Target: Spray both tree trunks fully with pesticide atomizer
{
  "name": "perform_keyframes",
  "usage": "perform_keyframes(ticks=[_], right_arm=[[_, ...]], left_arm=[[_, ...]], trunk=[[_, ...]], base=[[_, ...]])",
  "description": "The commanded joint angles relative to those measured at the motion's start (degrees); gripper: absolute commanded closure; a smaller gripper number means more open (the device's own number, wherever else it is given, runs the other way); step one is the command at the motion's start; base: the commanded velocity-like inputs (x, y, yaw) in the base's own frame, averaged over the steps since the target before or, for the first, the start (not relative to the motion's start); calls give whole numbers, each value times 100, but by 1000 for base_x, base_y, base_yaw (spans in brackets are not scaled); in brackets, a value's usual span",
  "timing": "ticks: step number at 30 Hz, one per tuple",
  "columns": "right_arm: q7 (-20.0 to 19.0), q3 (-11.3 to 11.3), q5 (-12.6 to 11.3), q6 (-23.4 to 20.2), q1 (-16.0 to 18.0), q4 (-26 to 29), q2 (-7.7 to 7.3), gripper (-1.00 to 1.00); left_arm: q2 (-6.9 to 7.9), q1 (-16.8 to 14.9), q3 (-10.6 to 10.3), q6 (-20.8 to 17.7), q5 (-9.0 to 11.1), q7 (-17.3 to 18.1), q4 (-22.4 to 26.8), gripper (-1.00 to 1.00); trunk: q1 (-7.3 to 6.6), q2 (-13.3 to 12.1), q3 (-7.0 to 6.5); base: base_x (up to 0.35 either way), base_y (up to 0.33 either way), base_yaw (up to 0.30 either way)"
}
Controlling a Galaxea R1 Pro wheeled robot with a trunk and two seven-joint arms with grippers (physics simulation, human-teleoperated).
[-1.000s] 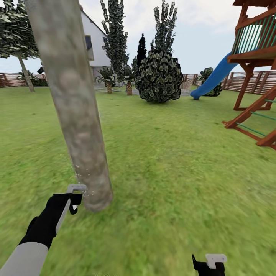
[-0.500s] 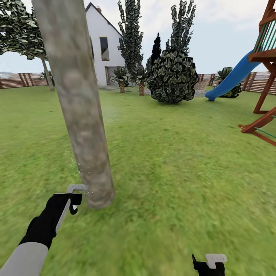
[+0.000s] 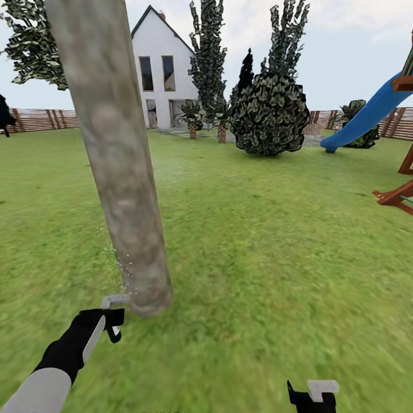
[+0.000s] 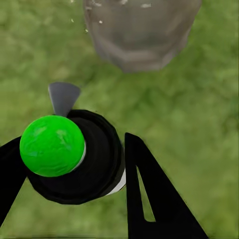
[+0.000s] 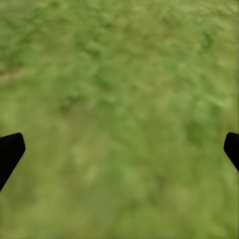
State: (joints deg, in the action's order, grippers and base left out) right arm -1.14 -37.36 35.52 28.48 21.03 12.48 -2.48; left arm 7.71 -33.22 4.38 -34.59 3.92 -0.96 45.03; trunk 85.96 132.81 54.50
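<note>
1. The left gripper has its black fingers clamped on the pesticide atomizer, one on each side of the dark round body, with the bright green cap facing the wrist camera.
2. The grey nozzle points at the foot of the tree trunk, just beside the bark; fine white specks hang in the air against it.
3. I'd judge the atomizer light and rigid, a smooth plastic cylinder that could twist in the grip. Holding it around the body below the cap looks right to me, since that leaves the nozzle free.
4. The trunk is thick, stiff and leaning, something to work around and not to grasp.
5. The right gripper hangs low over the grass, fingers spread wide with nothing between them.
6. A white house and a blue slide stand far off.
</note>
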Motion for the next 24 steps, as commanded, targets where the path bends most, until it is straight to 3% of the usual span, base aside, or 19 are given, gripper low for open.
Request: perform_keyframes(ticks=[1, 6, 20, 24], right_arm=[[0, 0, -1, 0, 3, 0, 1, -100], [7, 0, -2, 0, 4, 0, -5, -100], [0, 0, -2, 0, 3, 0, 8, -100], [0, 0, -2, 0, 4, 0, 10, -100]], left_arm=[[-3, 5, -9, 7, -3, 0, -3, 100], [-58, 172, -55, 14, 4, -10, 39, 100], [-68, 184, -57, 14, -3, -20, 42, 100], [-41, 184, -31, 14, -5, -88, 42, 100]], trunk=[[0, 0, 0], [0, 0, 0], [0, 0, 0], [0, 0, 0]], base=[[1, -97, 249], [79, -248, 29], [39, -267, 1], [0, -270, 259]])
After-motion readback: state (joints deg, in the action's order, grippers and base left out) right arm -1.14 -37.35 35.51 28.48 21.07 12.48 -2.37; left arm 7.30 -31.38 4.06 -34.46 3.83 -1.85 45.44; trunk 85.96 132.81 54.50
